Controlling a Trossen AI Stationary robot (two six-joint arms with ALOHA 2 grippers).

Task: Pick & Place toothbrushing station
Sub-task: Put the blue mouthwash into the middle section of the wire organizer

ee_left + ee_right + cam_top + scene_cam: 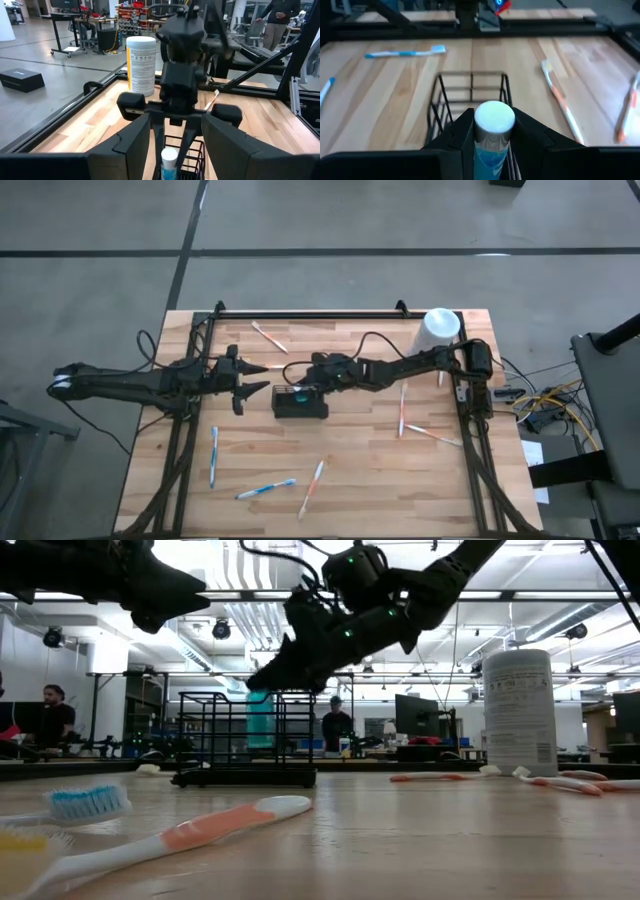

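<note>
A: Where did the basket point(300, 402) sit?

B: Mid-table, between the two arms. It looked light, stiff wire with open mesh, likely to slide on the wood, so I'd have taken it by a rim wire.

A: And the right gripper point(492, 131)?

B: Over the basket, its fingers closed about halfway on a white-capped blue tube point(492, 130), held upright and lowered into the basket's opening.

A: The left gripper point(247, 379)?

B: Just left of the basket, fingers partly open, holding nothing.
</note>
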